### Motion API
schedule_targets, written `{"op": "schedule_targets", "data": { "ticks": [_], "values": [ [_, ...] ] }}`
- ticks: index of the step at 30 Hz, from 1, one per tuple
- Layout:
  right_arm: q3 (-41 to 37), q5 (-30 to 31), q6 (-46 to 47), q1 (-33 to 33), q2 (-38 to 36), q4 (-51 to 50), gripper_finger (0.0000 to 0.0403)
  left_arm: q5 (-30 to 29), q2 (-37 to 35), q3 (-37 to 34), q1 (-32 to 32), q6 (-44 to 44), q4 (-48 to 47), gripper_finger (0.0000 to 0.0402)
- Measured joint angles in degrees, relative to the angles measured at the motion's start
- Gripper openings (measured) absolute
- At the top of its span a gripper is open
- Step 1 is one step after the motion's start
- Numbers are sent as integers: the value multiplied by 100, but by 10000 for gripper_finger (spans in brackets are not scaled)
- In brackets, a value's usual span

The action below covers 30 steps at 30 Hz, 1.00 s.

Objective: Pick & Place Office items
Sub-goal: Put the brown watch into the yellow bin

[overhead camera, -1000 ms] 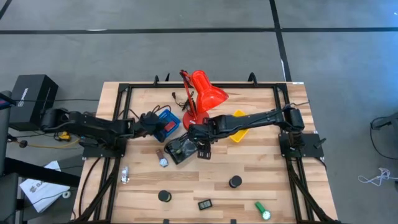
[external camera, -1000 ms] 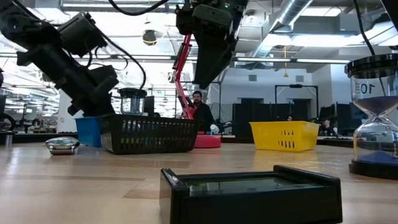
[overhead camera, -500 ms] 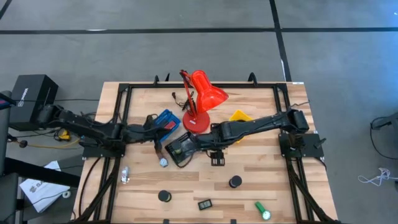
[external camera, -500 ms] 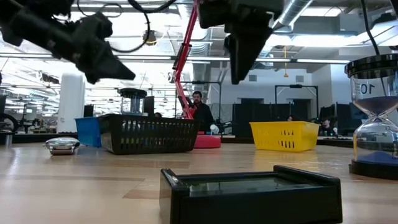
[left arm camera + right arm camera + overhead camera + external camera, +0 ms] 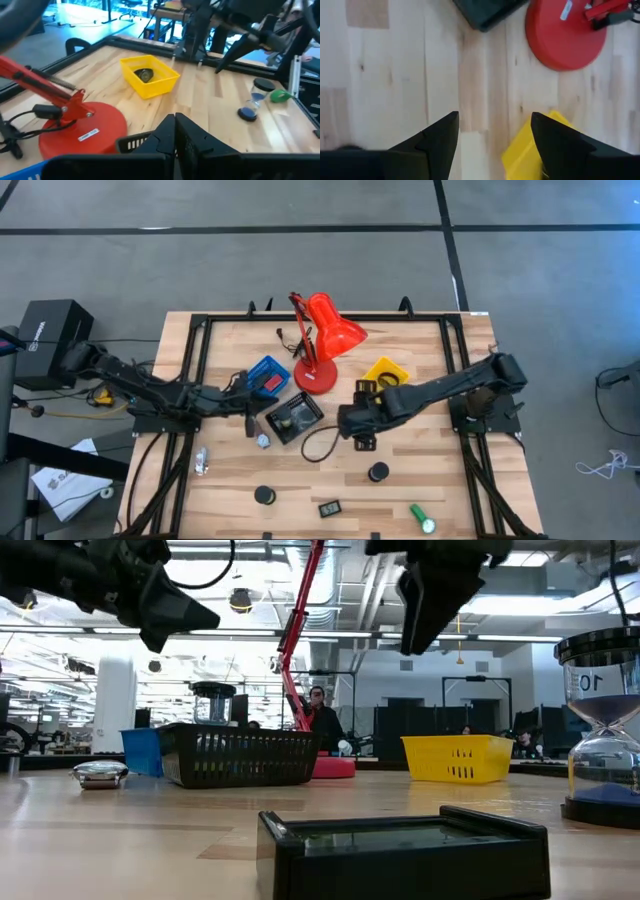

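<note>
Black plastic fills the front of the low view: a small flat rectangle [image 5: 403, 848] lies at the near table edge, with an hourglass [image 5: 604, 730] standing off to one side; a black disc [image 5: 264, 495] and a green cylinder [image 5: 421, 518] lie loose along the same near strip in the high view; farther in, the right gripper [image 5: 364, 443] hangs over bare wood with its fingers spread and nothing between them, a black loop [image 5: 318, 445] just beside it; the left gripper [image 5: 250, 423] is clenched tight and empty, next to the black tray [image 5: 294, 418], and a silvery bit [image 5: 263, 441] lies just beside it; beyond stand the blue tray [image 5: 266, 375], the yellow tray [image 5: 385, 370] and the red lamp [image 5: 322, 340]. My worry is the loop; if the right arm drops toward the hourglass from here, the loop, which is that arm's own cable, could snag on it, while the lamp base sits close enough to the trays that a wide swing of either arm might knock it.
</note>
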Motion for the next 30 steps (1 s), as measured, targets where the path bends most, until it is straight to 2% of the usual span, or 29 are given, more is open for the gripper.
{"op": "schedule_targets", "data": {
  "ticks": [7, 10, 15, 19, 23, 30],
  "values": [
    [-2051, 155, 284, -39, -1305, 1229, 240, -2, 8, -1, -95, 33, 331, 2],
    [-2922, 266, -49, -151, -1896, 2099, 240, -2, 8, -1, -82, 31, 421, 2],
    [-4052, 362, -868, -312, -2521, 4318, 240, -2, 10, -3, -82, 11, 484, 2],
    [-4572, 361, -1995, -480, -2669, 5858, 240, 39, 10, -3, -91, 11, 692, 2],
    [-4848, 359, -2075, -696, -2647, 7101, 240, 149, 8, -3, -94, 56, 858, 2],
    [-4865, 342, -2066, -911, -2217, 7251, 240, 158, 10, -3, -93, 286, 866, 2]
  ]
}}
